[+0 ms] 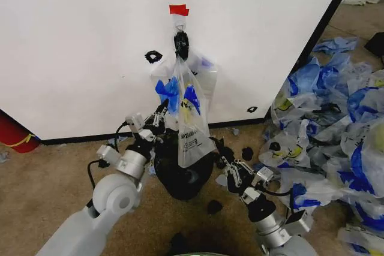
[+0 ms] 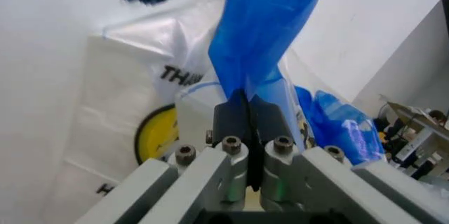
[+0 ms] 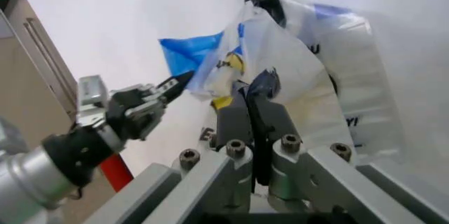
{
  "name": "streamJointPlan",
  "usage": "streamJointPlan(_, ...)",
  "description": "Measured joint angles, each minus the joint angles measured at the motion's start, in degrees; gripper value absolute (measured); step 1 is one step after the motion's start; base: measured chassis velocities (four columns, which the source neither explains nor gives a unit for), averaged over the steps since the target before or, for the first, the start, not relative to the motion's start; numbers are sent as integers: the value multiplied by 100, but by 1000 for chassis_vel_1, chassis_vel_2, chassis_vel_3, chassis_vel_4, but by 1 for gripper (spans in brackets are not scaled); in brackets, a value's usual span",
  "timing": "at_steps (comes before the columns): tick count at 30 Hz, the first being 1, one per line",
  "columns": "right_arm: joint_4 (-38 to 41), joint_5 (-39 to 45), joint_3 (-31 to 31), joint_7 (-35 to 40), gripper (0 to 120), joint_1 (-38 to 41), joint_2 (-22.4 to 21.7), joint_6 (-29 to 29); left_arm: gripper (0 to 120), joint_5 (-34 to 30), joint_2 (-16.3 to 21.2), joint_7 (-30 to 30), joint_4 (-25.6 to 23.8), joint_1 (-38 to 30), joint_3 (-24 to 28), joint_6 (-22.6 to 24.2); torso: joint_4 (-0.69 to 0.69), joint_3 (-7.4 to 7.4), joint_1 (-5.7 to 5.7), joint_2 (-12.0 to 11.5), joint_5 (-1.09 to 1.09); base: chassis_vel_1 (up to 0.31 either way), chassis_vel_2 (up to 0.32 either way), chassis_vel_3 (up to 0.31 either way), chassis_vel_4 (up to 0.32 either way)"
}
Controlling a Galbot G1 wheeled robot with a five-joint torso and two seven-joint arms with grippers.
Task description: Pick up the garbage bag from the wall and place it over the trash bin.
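Note:
The garbage bag [image 1: 191,125] hangs from a small hook [image 1: 181,42] on the white wall [image 1: 78,46], under a strip of red tape [image 1: 179,10]. Its lower end droops over the black trash bin [image 1: 180,178] on the carpet. My left gripper [image 1: 162,110] is shut on the bag's blue handle [image 2: 270,29], its fingertips [image 2: 235,109] pressed together around the blue film. My right gripper [image 1: 223,159] is low beside the bag's right edge, shut, with nothing at the tips. The left gripper [image 3: 175,82] also appears in the right wrist view.
A heap of blue-and-white bags [image 1: 336,118] covers the floor to the right. A red object [image 1: 15,137] stands at the wall's left base. Black scraps [image 1: 214,207] lie on the carpet near the bin. Black marks [image 1: 153,56] dot the wall.

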Motion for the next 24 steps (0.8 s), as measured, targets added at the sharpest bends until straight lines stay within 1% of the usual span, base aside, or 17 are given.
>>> streamJointPlan(1,0,0,0,0,0,0,0,0,0,0,0,0,0,0,0,0,0,0,0,0,0,0,0,0,0)
streamJointPlan(3,13,-2,23,1,0,-2,14,4,0,49,48,-2,-230,281,-221,4,0,0,0,0,-1,0,0,0,0)
streamJointPlan(4,13,-2,23,1,0,-2,14,4,0,49,48,-2,-230,281,-221,4,0,0,0,0,-1,0,0,0,0)
streamJointPlan(9,32,-75,51,2,0,-46,100,27,0,126,101,-69,-716,676,-590,54,0,0,0,0,0,0,0,0,0)
streamJointPlan(13,76,-155,147,2,0,-172,174,73,0,195,119,-118,-903,827,-659,72,-2,0,0,0,-1,0,0,0,0)
streamJointPlan(17,109,-190,206,1,0,-228,202,98,0,273,97,-135,-1076,1025,-726,75,-1,0,0,0,0,0,0,0,0)
streamJointPlan(21,137,-207,283,1,0,-266,216,108,0,458,27,-139,-1361,1435,-870,42,-1,0,0,0,0,0,0,0,0)
streamJointPlan(22,137,-207,283,1,0,-266,216,108,0,458,27,-139,-1361,1435,-870,42,-1,0,0,0,0,0,0,0,0)
streamJointPlan(24,137,-209,315,0,0,-289,228,120,0,565,-21,-149,-1482,1664,-944,15,1,0,0,0,0,0,0,0,0)
